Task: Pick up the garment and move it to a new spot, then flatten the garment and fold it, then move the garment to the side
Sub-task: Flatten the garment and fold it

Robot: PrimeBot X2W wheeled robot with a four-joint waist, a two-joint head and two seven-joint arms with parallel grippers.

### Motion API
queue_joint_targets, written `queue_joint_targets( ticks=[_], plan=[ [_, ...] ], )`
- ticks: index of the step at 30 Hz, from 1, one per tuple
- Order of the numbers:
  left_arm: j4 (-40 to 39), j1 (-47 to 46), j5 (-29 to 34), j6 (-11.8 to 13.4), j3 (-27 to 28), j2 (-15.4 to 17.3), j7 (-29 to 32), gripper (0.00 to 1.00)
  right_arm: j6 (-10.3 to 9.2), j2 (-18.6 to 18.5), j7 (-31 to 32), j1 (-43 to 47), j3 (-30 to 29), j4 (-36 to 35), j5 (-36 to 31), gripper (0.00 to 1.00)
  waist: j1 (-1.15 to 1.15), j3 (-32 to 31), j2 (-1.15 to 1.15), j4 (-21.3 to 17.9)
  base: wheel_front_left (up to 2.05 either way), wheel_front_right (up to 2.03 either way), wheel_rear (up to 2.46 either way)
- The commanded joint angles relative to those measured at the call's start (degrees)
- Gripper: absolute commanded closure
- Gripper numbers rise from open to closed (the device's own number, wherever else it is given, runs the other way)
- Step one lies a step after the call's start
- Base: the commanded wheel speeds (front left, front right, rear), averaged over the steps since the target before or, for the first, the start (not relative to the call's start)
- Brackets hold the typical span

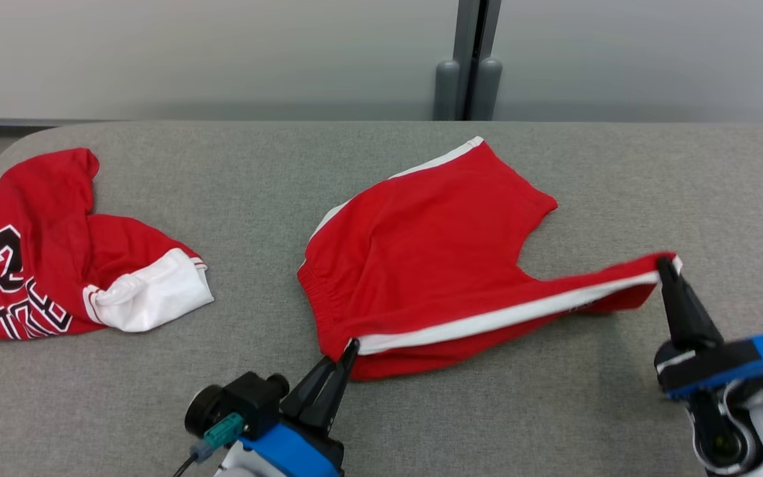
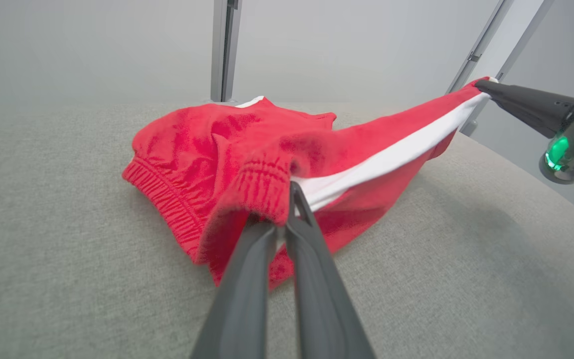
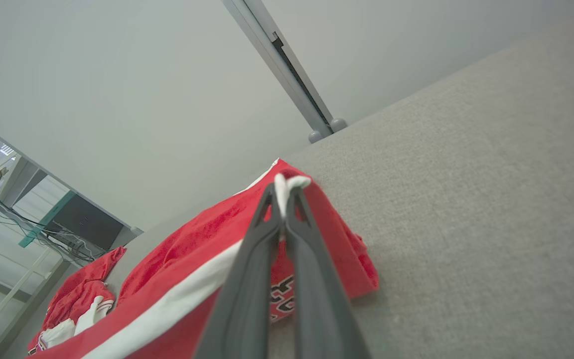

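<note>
The garment (image 1: 421, 258) is a pair of red shorts with a white side stripe, lying mid-table on grey cloth. My left gripper (image 1: 350, 348) is shut on the garment's elastic waistband corner (image 2: 267, 187) at its near left. My right gripper (image 1: 665, 266) is shut on the hem end of the striped leg (image 3: 292, 183), raised a little off the table. Between the two grippers the white stripe (image 2: 391, 154) runs taut, and the rest of the shorts sags onto the table behind it.
A second red garment (image 1: 44, 258) with black-and-white lettering and a white sleeve lies crumpled at the table's left end. The grey padded table (image 1: 554, 411) stretches wide to the right. A grey post (image 1: 467, 66) stands behind the far edge.
</note>
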Motion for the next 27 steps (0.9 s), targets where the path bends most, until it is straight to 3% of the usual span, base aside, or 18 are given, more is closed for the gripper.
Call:
queue_joint_targets(
  ticks=[1, 8, 16, 23, 24, 25, 26, 27],
  plan=[
    [-0.02, -1.93, 0.3, -0.01, -0.54, -0.14, -0.27, 1.0, 0.03, -0.17, 0.54, -2.78, -0.38, 0.76, -0.36, 1.0, 0.0, 1.23, 0.0, 1.1, 0.0, 0.0, 0.0],
    [2.82, -12.56, -0.63, -0.01, -0.03, -2.0, -0.27, 1.0, 0.03, -0.49, 4.01, -22.72, 1.13, 10.25, -4.85, 1.0, 0.0, 7.41, 0.0, 4.41, 0.0, 0.0, 0.0],
    [9.07, -23.78, -0.5, -0.01, 3.69, -4.8, -0.27, 1.0, 0.03, 1.24, 5.39, -44.42, 2.33, 29.44, -9.62, 1.0, 0.0, 15.03, 0.0, 7.16, 0.0, 0.0, 0.0],
    [13.22, -28.13, 0.54, -0.01, 4.92, -7.03, -0.27, 1.0, 0.03, 3.42, 3.33, -54.63, 5.53, 43.64, -13.33, 1.0, 0.0, 18.39, 0.0, 8.65, 0.0, 0.0, 0.0],
    [13.66, -28.51, 0.6, -0.01, 4.86, -7.28, -0.28, 1.0, 0.03, 3.43, 2.62, -55.49, 5.78, 45.31, -13.89, 0.89, 0.0, 18.5, 0.0, 8.77, 0.0, 0.0, 0.0],
    [13.97, -28.77, 0.85, -0.01, 5.16, -7.48, -0.28, 0.99, 0.03, 3.7, 2.09, -56.2, 6.18, 46.62, -14.12, 0.64, 0.0, 18.51, 0.0, 8.87, 0.0, 0.0, 0.0],
    [14.33, -28.81, 1.28, -0.01, 5.39, -7.72, -0.27, 0.42, 0.03, 4.12, 1.65, -56.69, 6.32, 47.97, -13.96, 0.21, 0.0, 18.48, 0.0, 8.92, 0.0, 0.0, 0.0],
    [14.73, -28.73, 1.55, -0.01, 5.15, -8.06, -0.27, 0.0, 0.03, 4.29, 1.19, -56.98, 6.46, 48.97, -13.81, 0.0, 0.0, 18.35, 0.0, 8.99, 0.0, 0.0, 0.0]
  ],
)
